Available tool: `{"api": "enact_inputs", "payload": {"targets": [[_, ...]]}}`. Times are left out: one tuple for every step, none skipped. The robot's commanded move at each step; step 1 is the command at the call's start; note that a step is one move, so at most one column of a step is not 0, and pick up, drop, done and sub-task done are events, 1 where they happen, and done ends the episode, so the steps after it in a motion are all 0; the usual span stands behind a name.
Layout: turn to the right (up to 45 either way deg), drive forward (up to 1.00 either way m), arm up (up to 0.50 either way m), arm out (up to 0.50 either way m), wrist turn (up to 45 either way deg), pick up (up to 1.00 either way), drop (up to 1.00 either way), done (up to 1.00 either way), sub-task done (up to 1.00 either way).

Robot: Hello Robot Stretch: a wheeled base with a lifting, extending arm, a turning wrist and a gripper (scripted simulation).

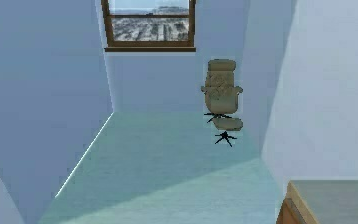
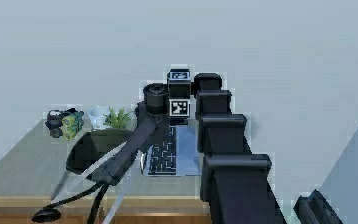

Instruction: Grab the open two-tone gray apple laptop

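Note:
A grey laptop (image 2: 164, 150) lies opened on a grey tabletop (image 2: 27, 168), its keyboard showing just left of my arm. The arm, a dark square bar, rises from the arm side view's bottom edge to two white marker squares (image 2: 179, 100). Left of them sits the gripper (image 2: 105, 172); its dark body and thin fingers slant down to the left across the laptop's left side. A dark panel (image 2: 90, 150), maybe the laptop's screen, stands behind the fingers. I cannot tell whether the gripper holds anything.
A small green plant (image 2: 117, 118) and a dark object (image 2: 62, 122) stand at the table's back left, near a pale wall. Ahead, a tan recliner (image 1: 221, 88) with a footstool (image 1: 227, 125) stands below and to the right of a window (image 1: 149, 24). A table corner (image 1: 327, 203) juts in at the forward view's bottom right.

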Motion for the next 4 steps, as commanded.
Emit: {"api": "enact_inputs", "payload": {"targets": [[0.0, 0.00, 0.00, 0.00, 45.0, 0.00, 0.00, 0.00, 0.00], [0.0, 0.00, 0.00, 0.00, 45.0, 0.00, 0.00, 0.00, 0.00], [0.0, 0.00, 0.00, 0.00, 36.0, 0.00, 0.00, 0.00, 0.00], [0.0, 0.00, -0.24, 0.00, 0.0, 0.00, 0.00, 0.00, 0.00]]}}
